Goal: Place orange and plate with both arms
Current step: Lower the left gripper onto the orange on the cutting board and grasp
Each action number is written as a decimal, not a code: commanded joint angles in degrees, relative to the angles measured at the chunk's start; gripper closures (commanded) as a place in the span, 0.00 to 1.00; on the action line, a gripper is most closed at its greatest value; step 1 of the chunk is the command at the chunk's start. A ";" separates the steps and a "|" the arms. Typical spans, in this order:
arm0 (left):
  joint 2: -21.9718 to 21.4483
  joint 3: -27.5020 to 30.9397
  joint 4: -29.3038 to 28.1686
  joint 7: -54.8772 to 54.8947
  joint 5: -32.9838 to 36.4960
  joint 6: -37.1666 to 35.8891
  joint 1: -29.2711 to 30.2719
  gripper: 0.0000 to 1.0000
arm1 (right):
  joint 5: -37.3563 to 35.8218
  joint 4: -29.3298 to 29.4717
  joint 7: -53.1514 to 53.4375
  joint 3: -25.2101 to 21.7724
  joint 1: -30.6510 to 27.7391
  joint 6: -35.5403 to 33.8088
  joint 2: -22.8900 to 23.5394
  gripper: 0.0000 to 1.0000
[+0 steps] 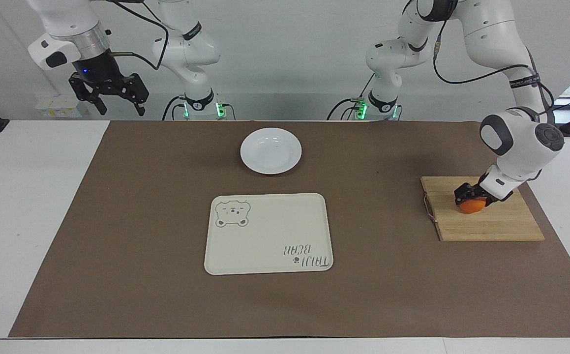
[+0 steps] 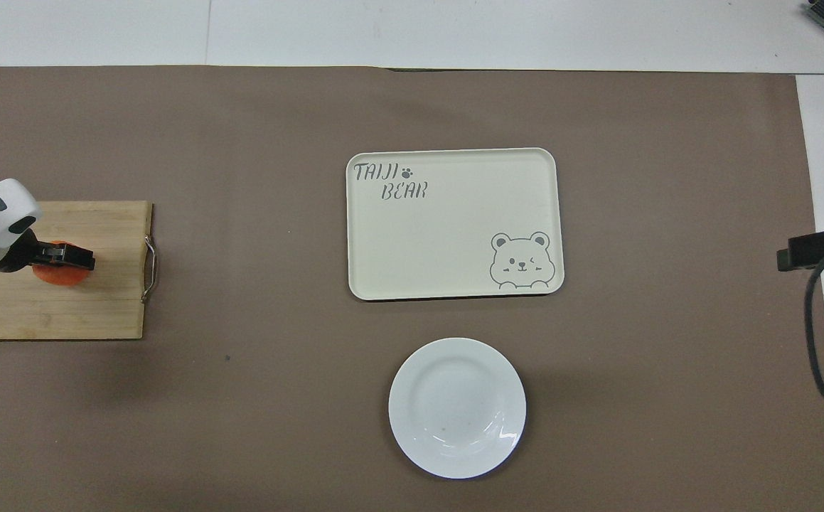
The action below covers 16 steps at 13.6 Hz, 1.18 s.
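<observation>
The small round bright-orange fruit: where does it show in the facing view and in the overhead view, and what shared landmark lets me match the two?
Facing view: the small round bright-orange fruit shows at the right, on the rectangular wooden board, under the left gripper.
Overhead view: the fruit shows at the left edge, on the same board.
Shared landmark: the board's metal handle, on the side toward the cream rectangular bear tray.
</observation>
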 commanded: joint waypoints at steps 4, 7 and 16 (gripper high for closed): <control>-0.52 -0.21 -2.13 0.56 -0.63 1.76 0.56 0.99 | -0.49 0.20 1.14 0.54 -0.39 0.32 0.00 0.00; -0.52 -0.21 -0.90 0.02 -0.63 -0.69 0.56 1.00 | -0.49 0.20 1.14 0.54 -0.39 0.40 0.00 0.00; -2.98 -1.00 12.98 -11.64 -0.81 -18.79 -3.47 1.00 | -0.49 0.20 1.14 0.54 -0.39 0.32 0.00 0.00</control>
